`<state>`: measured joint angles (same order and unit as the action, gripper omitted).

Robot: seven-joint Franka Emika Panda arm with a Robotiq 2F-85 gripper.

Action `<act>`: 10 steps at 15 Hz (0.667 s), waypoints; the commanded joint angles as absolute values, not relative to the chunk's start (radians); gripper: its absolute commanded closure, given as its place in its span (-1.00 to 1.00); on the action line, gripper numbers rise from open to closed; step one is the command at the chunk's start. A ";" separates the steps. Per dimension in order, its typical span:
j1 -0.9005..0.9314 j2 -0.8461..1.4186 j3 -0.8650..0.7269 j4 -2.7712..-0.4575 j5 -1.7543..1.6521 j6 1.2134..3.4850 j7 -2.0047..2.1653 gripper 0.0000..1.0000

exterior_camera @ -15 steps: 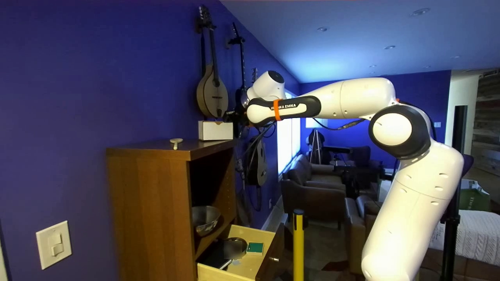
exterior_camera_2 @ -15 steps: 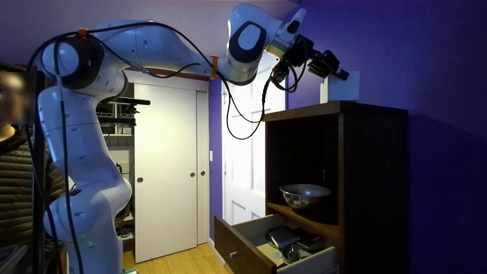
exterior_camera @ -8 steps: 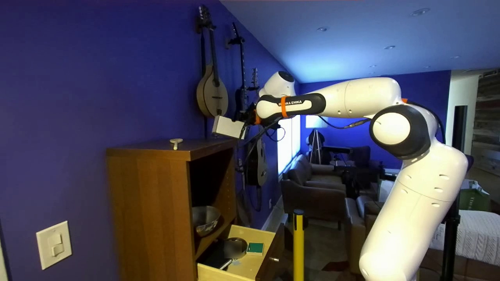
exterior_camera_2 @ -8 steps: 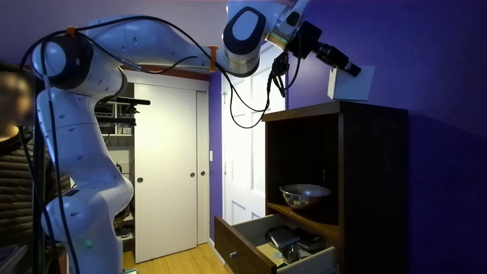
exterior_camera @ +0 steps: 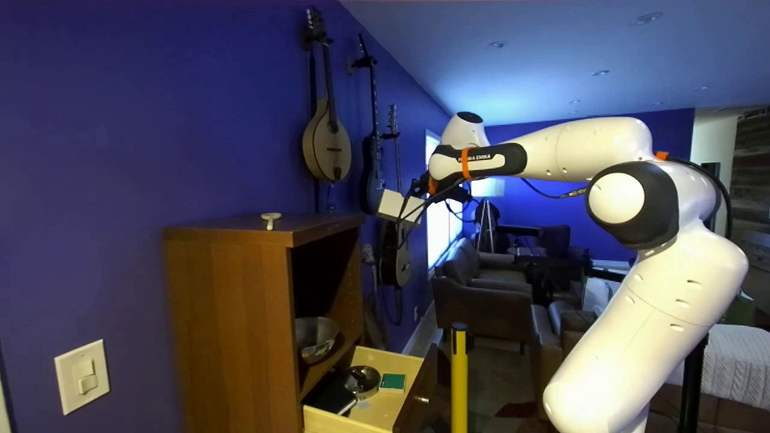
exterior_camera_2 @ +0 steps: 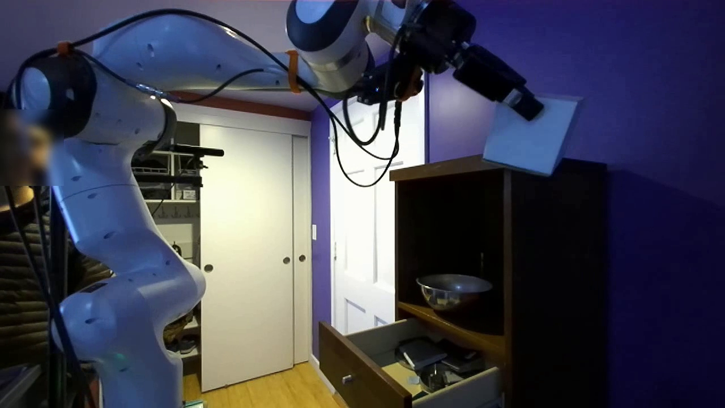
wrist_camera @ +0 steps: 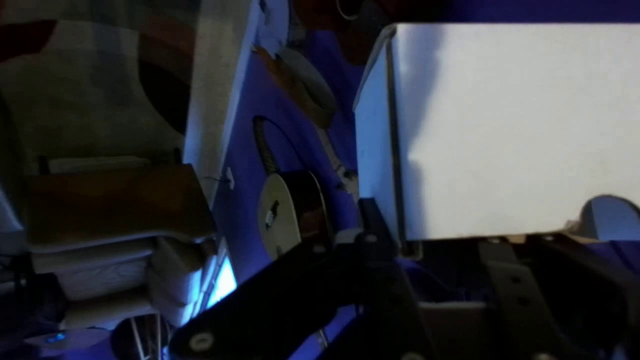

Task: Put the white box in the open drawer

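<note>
Pinching the white box (exterior_camera_2: 532,141) near one edge, my fingers (exterior_camera_2: 529,106) leave most of it jutting past them, so it could pivot or slide out if I swing too fast. I can see one fingertip laid on a broad face; the opposite contact is hidden from me. The rounded notch (wrist_camera: 614,217) hints at a tuck-in flap, which might pop loose if I squeeze harder. Just behind the fingers, slack cables (exterior_camera_2: 362,185) droop in a loop that might snag if I come down near an edge. The box itself hangs tilted in the air, higher than the drawer (exterior_camera: 391,362), and a corner could catch on the front of the cabinet (exterior_camera: 231,325) if I lower it before backing away. I can't tell whether it lines up over the drawer or off to one side; misjudging that depth would land it on the drawer's wall or send it to the floor (exterior_camera_2: 272,387). Inside the drawer, a round dish (exterior_camera: 366,379) and a green packet (exterior_camera: 393,383) already take up room, so a hasty release could leave the box propped crooked on top of them.
</note>
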<state>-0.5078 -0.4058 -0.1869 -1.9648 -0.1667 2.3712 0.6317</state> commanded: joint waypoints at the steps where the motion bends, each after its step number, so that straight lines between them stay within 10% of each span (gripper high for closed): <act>1: -0.483 -0.511 -0.191 -2.072 -0.186 2.188 0.548 0.92; 10: -0.306 -0.604 -0.045 -2.428 -0.138 2.009 0.485 0.92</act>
